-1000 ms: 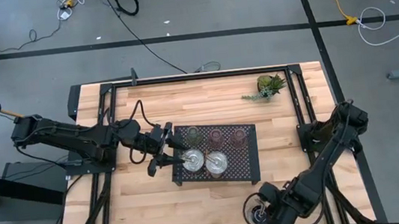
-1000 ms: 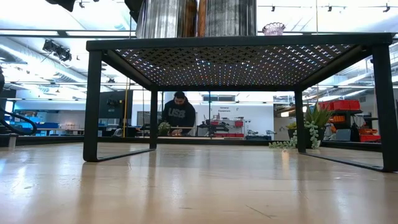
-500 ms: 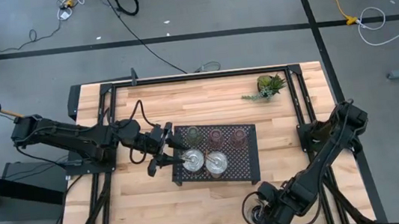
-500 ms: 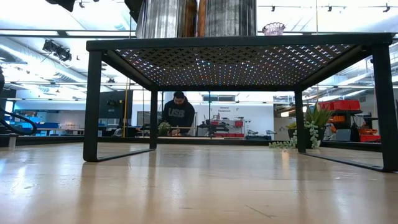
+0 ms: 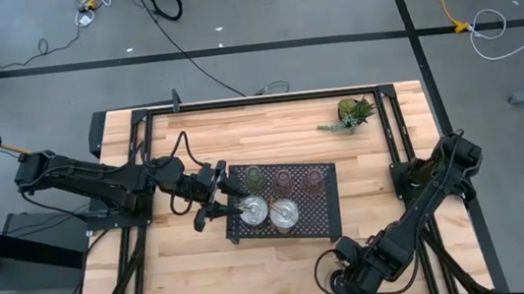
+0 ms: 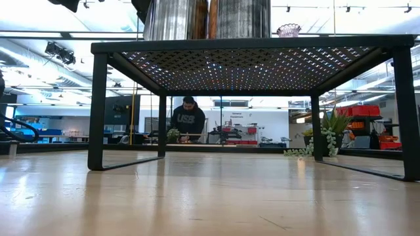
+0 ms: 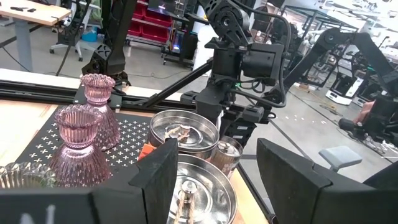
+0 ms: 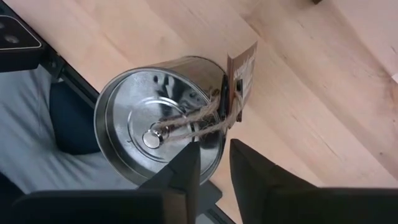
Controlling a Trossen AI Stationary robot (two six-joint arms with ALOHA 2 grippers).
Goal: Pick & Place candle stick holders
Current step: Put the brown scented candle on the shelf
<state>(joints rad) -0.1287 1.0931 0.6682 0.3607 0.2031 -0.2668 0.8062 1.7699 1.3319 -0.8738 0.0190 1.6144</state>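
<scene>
High view: 5 holders on black perforated tray (image 5: 322, 221); right gripper (image 5: 342, 282) at tabletop's (image 5: 197, 273) near edge.

Left wrist view: left gripper (image 7: 214, 180) spread over a silver holder (image 7: 199, 190).

Right wrist view: fingers (image 8: 186, 168) part open at 6th silver holder's (image 8: 161, 127) rim; likely mid-pick, lift toward tray next.

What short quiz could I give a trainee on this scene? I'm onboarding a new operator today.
1. True or false: all six candle stick holders stand on the black tray.
2. Which tool is at the silver holder that is off the tray? A) left tool B) right tool
3. Fill in: the left tool, at the tray's left end, is ___.

Key: 1 false, five stand on it; 2 B; 3 open.
</scene>
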